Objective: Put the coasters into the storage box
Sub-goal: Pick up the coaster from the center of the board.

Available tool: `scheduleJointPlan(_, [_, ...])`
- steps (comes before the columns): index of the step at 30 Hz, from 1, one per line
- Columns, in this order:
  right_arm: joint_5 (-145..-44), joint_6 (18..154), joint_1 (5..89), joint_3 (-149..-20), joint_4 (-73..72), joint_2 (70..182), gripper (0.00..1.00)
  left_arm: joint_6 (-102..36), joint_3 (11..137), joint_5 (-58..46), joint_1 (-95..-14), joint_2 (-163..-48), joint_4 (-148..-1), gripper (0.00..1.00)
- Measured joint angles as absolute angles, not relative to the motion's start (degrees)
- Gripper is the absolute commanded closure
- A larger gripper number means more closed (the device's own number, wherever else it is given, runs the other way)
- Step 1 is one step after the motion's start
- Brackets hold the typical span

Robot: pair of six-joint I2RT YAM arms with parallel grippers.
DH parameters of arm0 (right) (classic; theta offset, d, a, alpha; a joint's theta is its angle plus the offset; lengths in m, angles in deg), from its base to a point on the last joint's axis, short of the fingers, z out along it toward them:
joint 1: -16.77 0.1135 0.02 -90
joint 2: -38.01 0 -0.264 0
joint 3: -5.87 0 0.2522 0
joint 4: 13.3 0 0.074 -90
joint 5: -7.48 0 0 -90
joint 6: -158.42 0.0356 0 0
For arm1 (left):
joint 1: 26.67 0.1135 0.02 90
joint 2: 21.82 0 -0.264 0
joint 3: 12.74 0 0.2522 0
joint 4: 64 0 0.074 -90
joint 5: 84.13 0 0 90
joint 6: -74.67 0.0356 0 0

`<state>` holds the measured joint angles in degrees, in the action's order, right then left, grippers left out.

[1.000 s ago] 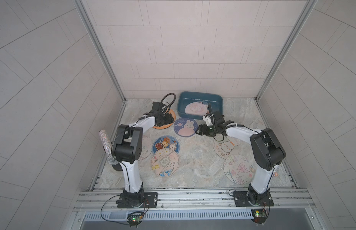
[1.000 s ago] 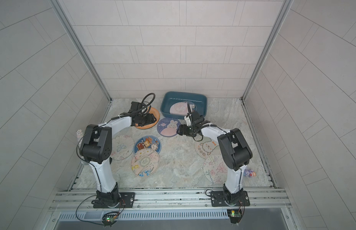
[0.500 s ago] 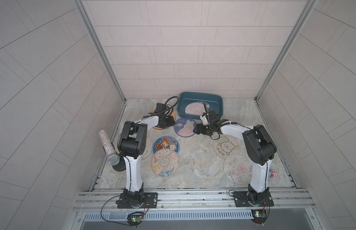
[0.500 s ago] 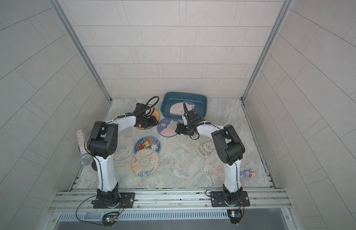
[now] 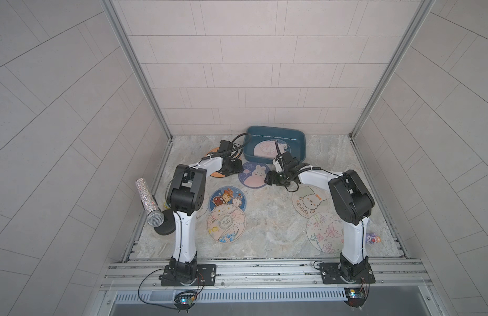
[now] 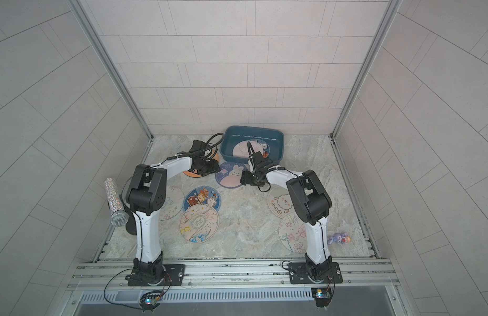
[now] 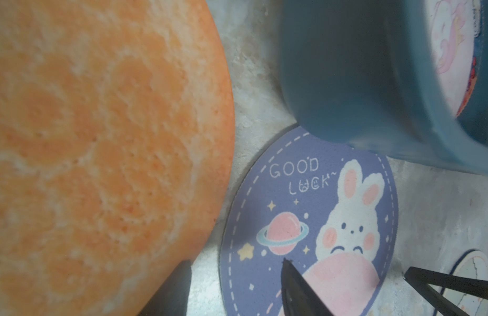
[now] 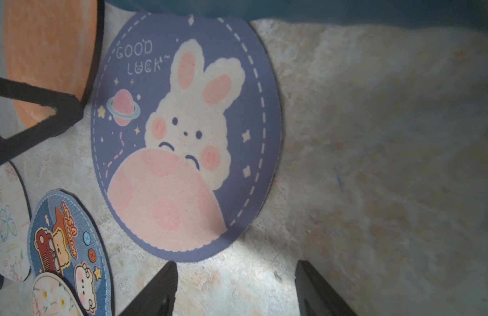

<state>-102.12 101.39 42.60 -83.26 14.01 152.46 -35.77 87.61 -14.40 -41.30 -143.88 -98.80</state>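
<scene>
Purple bunny coaster [image 8: 182, 136] reads "GOOD LUCK~", beside orange coaster [image 7: 100, 136]

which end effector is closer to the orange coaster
Left. The left end effector is at the edge of the orange coaster, one finger over it. The right end effector sits beyond the purple bunny coaster, on the side away from the orange one.
</scene>
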Motion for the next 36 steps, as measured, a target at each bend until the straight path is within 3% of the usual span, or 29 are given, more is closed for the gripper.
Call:
scheduleJointPlan(23, [-101.57,101.5,43.67,-87.3,13.57,155.8,0.34,-34.7,90.8,-15.06,-43.18,-146.44,-99.76,0.48])
scheduleJointPlan(28, [-101.7,101.56,43.84,-88.11,13.11,156.53,0.35,-34.42,90.8,-15.56,-43.2,-146.66,-99.48,0.57])
scheduleJointPlan(36, [-101.77,101.74,43.89,-88.05,12.65,156.57,0.35,-34.46,90.93,-16.5,-43.22,-147.25,-99.5,0.83])
